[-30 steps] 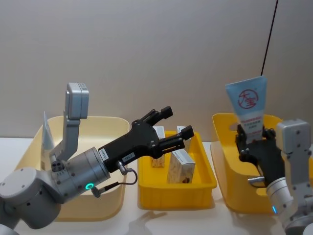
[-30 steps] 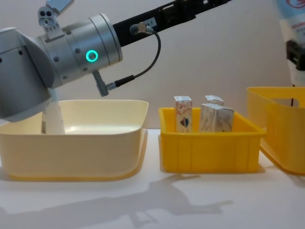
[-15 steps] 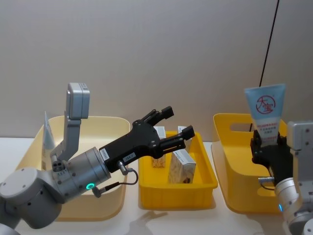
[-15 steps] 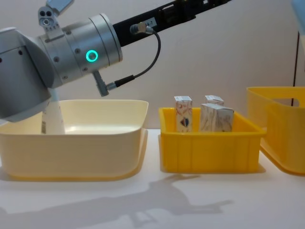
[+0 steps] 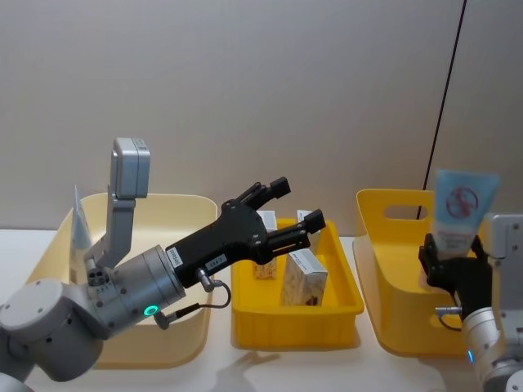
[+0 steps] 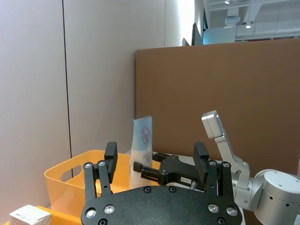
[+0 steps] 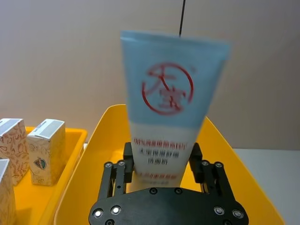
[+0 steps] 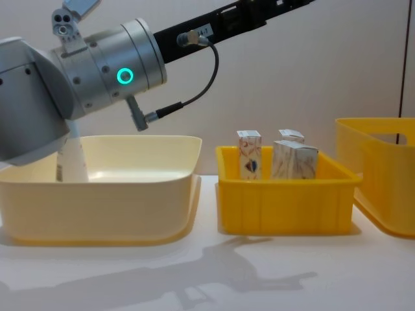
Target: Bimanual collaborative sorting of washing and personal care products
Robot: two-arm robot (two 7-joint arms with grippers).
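My right gripper was letting go of the lower part of a squeeze tube. It was releasing the tube upright into the tall yellow bin on my right, with the flat crimped end on top. The printed white band sat between my fingers and the pale blue part with the red round logo stood free above them.

I judged this tube to be light, with smooth plastic walls that give way under pressure and may slide. The low hold had seemed right to me, because near the cap the body is rounder and stiffer, while the flat top would fold. A moderate squeeze should be enough. Too much could press the contents out.

My left gripper hung wide open and empty over the back left part of the small yellow tray in the middle. In that tray stood several cartons, upright and close together. They were whitish printed cardboard with sharp edges and flat faces. I expected them to be very light and easy to dent, so I would take one across two opposite flat faces at about mid height.

A second tube leaned in the far left corner of the cream bin, which had rounded glossy walls.
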